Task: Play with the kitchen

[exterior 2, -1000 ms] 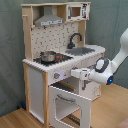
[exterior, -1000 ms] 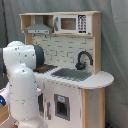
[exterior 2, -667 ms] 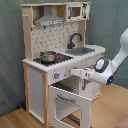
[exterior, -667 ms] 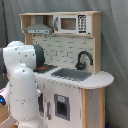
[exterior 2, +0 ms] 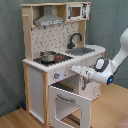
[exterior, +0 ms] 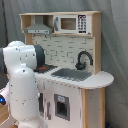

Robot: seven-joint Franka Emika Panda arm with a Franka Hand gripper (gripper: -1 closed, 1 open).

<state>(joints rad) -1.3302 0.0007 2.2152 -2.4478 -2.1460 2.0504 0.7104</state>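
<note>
Second exterior view: pincer (exterior 2: 78, 69) at 3 o'clock of kitchen (exterior 2: 52, 55) front panel, just beside knobs (exterior 2: 56, 75), above oven door (exterior 2: 69, 103) swung open and down. Cannot tell whether pincer apart or together. Arm reaching in from 3 o'clock, long axis horizontal. Pot (exterior 2: 48, 56) on stovetop at 10 o'clock of pincer. Open room toward 4 o'clock; door edge crowds below.
</note>
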